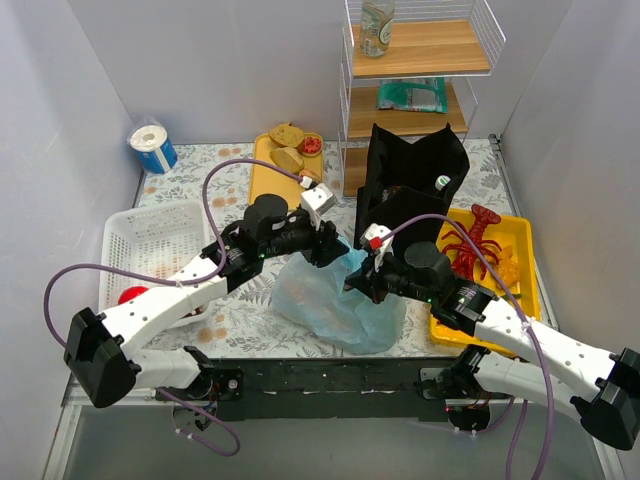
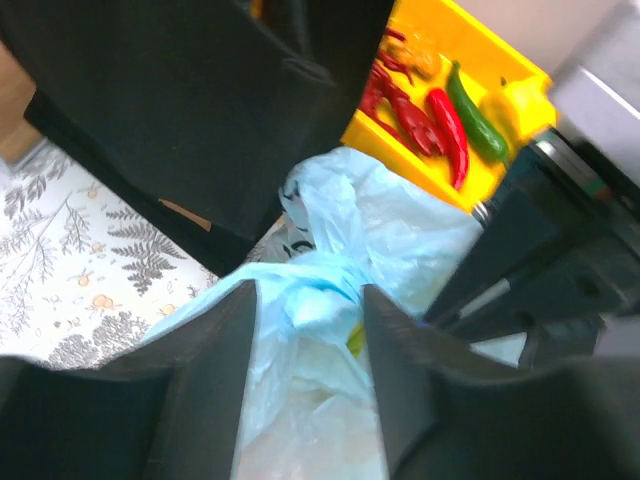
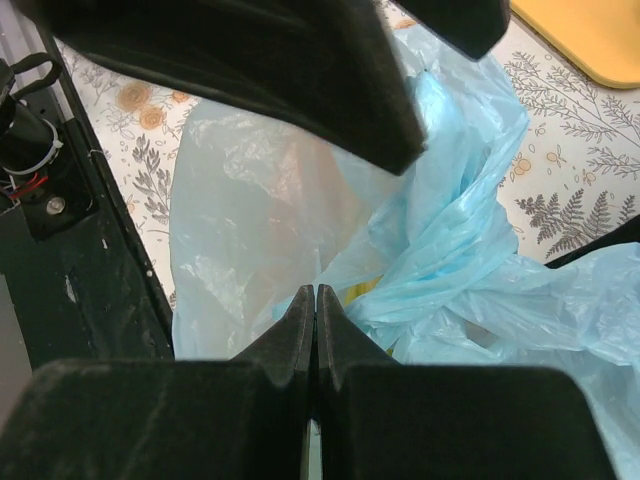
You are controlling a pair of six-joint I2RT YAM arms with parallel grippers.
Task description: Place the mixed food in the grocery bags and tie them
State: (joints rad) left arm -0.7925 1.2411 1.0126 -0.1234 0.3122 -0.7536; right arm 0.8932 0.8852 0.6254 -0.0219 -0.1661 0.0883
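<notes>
Light-blue bag (image 1: 335,300) lies on the desk (image 1: 240,310) at the near middle, something yellow showing inside; no writing is readable. Left pincer (image 2: 310,330) stands apart around its twisted handle. Right pincer (image 3: 316,310) is pressed together at the plastic. Black bag (image 1: 410,185) stands behind, beside a yellow tray (image 1: 525,255) holding a red lobster (image 1: 478,240).

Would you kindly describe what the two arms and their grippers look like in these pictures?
Both arms have white link shells with bulky black joint housings. The left arm and right arm each trail a looping purple cable. A small boxy camera with a red mark sits near the right wrist. The left gripper and right gripper have flat, matte black fingers.
</notes>
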